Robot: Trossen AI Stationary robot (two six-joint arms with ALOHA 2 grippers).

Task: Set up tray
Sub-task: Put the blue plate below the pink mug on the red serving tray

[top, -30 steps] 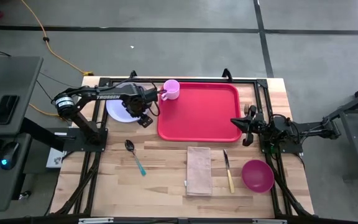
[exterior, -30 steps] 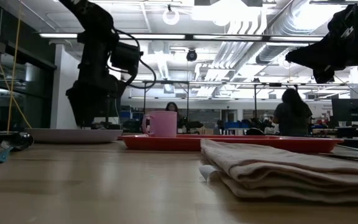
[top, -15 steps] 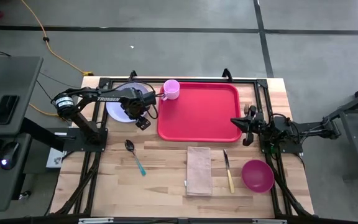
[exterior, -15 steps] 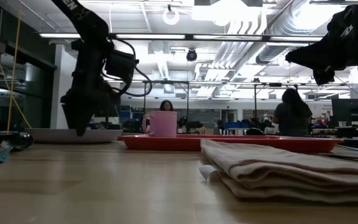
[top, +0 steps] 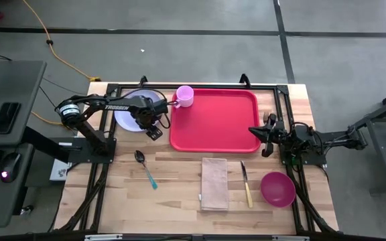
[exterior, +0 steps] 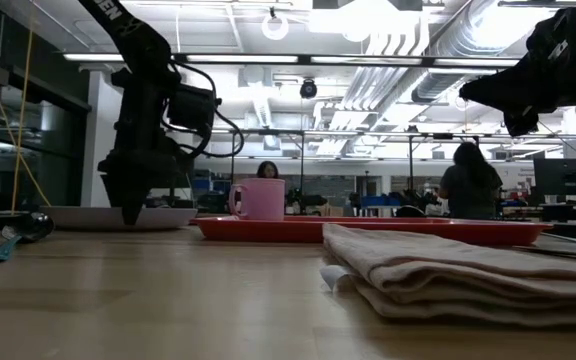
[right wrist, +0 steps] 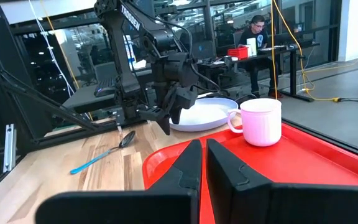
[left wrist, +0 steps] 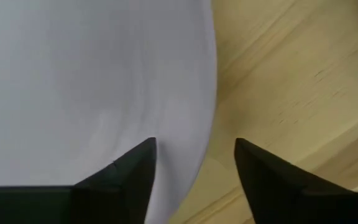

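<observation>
Now at the plate step, by the look of it: left gripper (top: 154,122) spread, fingers straddling the rim of the white plate (top: 129,119) left of centre in the high view. Red tray (top: 214,120) at upper centre, bearing only the pink cup (top: 184,96) in its upper-left corner. Right gripper (top: 265,139) pressed together, waiting at the tray's right edge. Next, probably: pinch the rim squarely, lift level, carry right onto bare tray, clear of the cup.

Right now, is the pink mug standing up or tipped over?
Upright: the mug stands on the tray's corner, its open mouth facing up in the high view.
</observation>
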